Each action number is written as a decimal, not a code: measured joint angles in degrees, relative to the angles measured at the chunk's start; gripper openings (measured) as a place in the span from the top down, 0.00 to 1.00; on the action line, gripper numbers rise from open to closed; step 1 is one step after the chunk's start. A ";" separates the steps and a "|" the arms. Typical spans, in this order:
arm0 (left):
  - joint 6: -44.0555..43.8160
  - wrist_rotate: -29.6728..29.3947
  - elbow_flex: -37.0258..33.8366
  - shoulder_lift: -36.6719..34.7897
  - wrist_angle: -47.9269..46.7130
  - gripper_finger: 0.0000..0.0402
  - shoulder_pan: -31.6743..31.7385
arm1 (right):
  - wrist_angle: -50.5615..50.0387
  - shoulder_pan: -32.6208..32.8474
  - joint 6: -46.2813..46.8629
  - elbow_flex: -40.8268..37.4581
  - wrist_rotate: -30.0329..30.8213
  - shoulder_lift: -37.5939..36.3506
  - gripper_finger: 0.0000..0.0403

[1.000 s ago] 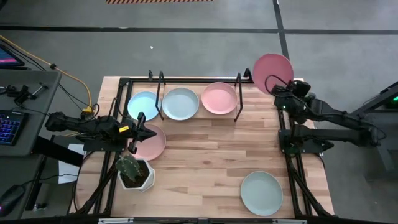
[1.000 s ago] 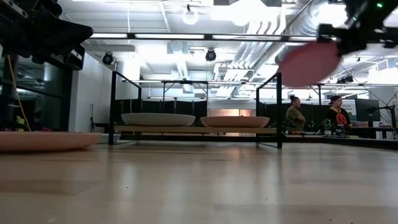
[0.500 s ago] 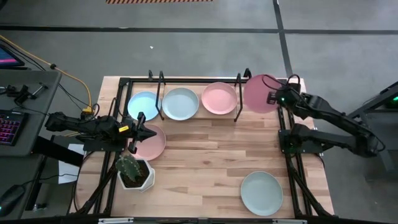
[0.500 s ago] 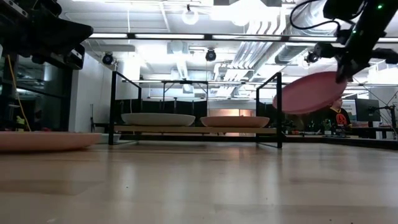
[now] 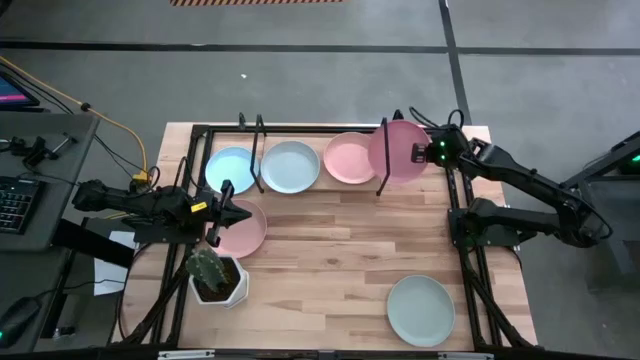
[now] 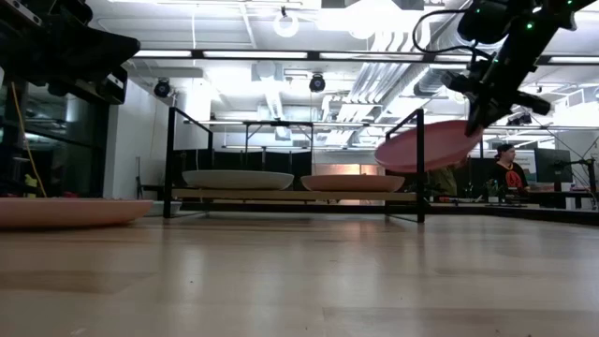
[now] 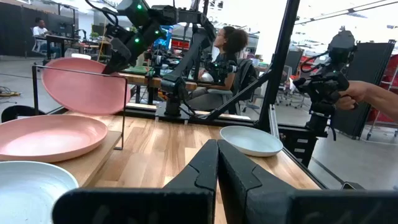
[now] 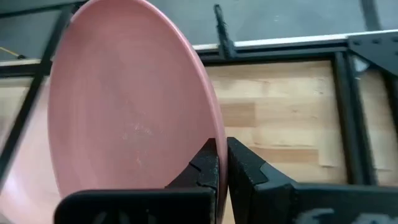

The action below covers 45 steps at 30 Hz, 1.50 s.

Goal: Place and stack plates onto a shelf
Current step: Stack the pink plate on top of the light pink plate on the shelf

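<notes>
I see the right gripper (image 6: 479, 108) clamped on a pink plate's (image 6: 426, 148) rim — the plate is tilted in the air, overlapping the shelf's (image 6: 281, 195) right bracket. Two plates (image 6: 238, 179) sit on the shelf; another pink plate (image 6: 65, 212) lies left of it.

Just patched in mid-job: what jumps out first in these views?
The right claw holds a round matte pink plate tilted in the air at the right end of the low light-wood shelf, partly over the pink plate lying there. The left claw is over another pink plate on the table beside a potted cactus.
</notes>
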 joint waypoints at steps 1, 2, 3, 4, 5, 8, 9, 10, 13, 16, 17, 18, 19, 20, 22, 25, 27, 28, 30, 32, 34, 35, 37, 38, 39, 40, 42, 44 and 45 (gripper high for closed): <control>-0.01 0.00 0.00 0.02 -0.01 1.00 0.02 | 0.57 -0.42 -0.33 0.00 -0.83 0.09 1.00; -0.01 0.02 0.00 0.02 -0.02 1.00 0.00 | 0.64 -0.88 -0.44 0.00 -1.74 0.31 1.00; -0.02 0.02 0.00 0.02 -0.02 1.00 0.00 | 0.51 -1.26 -0.43 0.00 -2.62 0.56 1.00; -0.01 0.02 0.00 0.02 -0.02 1.00 0.01 | 0.44 -1.54 -0.44 0.00 -3.05 0.89 1.00; -0.02 0.00 0.00 0.02 -0.02 1.00 0.01 | 0.46 -1.69 -0.44 0.00 -3.49 1.25 1.00; -0.02 0.02 0.00 0.02 -0.02 1.00 0.01 | 2.29 -1.71 -0.34 0.00 -4.82 3.29 1.00; -0.02 0.02 0.00 0.02 -0.03 1.00 0.02 | 3.18 -1.69 -0.33 0.00 -5.06 4.15 1.00; -0.02 0.02 0.00 0.02 -0.03 1.00 0.00 | 4.13 -1.68 -0.28 0.01 -5.61 5.15 1.00; -0.05 0.02 0.00 0.02 -0.02 1.00 0.02 | 6.63 -1.68 -0.28 0.01 -7.39 8.71 1.00; -0.11 0.02 0.00 0.02 -0.04 1.00 0.01 | 10.02 -1.68 -0.29 0.02 -8.34 12.01 1.00; -0.10 0.02 0.00 0.02 -0.03 1.00 0.01 | 11.33 -1.68 -0.37 0.02 -9.16 12.85 1.00; -0.11 0.04 0.00 0.02 -0.04 1.00 0.02 | 12.72 -1.68 -0.52 0.02 -10.04 13.63 1.00; -0.11 0.04 0.00 0.02 -0.04 1.00 0.01 | 13.92 -1.68 -0.71 0.02 -10.85 14.27 1.00; -0.10 0.04 0.00 0.02 -0.04 1.00 0.00 | 14.83 -1.68 -0.77 0.02 -11.41 14.77 1.00; -0.09 0.04 0.00 0.02 -0.13 1.00 0.00 | 16.43 -1.66 -0.88 0.02 -12.45 15.56 1.00; -0.09 0.04 0.00 0.01 -0.34 1.00 0.02 | 17.34 -1.17 -0.85 0.02 -12.77 16.43 1.00; -0.09 0.04 0.00 0.01 -0.31 1.00 0.01 | 18.42 -0.61 -0.71 0.02 -12.77 16.94 1.00; -0.09 0.04 0.00 0.00 -0.32 1.00 0.00 | 19.10 -0.25 -0.73 0.02 -12.78 17.15 1.00; -0.09 0.04 0.00 0.00 -0.32 1.00 0.00 | 20.48 0.41 -0.79 0.02 -12.81 17.54 1.00; -0.09 0.04 0.00 0.00 -0.30 1.00 0.00 | 21.59 0.95 -0.70 0.02 -12.76 17.85 1.00; -0.09 0.04 0.00 0.01 -0.30 1.00 0.02 | 22.69 1.33 -0.46 0.02 -12.64 18.23 1.00; -0.09 0.03 0.00 0.01 -0.30 1.00 0.01 | 23.18 1.51 -0.36 0.02 -12.66 18.42 1.00; -0.09 0.04 0.00 0.01 -0.30 1.00 0.00 | 23.86 1.63 -0.32 0.04 -12.74 18.84 1.00; -0.09 0.04 0.00 0.00 -0.30 1.00 0.02 | 23.88 1.63 -0.27 0.04 -12.83 19.10 1.00; -0.09 0.04 0.00 0.02 -0.30 1.00 0.00 | 23.84 1.62 -0.27 0.04 -12.86 19.30 1.00; -0.09 0.04 0.00 0.00 -0.28 1.00 0.01 | 23.84 1.62 -0.27 0.04 -12.88 19.53 1.00; -0.09 0.04 0.00 0.01 -0.30 1.00 0.00 | 23.96 1.62 -0.28 0.04 -12.88 19.82 1.00; -0.08 0.04 0.00 0.00 -0.29 1.00 0.00 | 24.21 1.62 -0.40 0.04 -13.16 20.01 1.00; -0.09 0.04 0.00 0.02 -0.28 1.00 0.00 | 24.44 1.62 -0.57 0.04 -13.36 20.02 1.00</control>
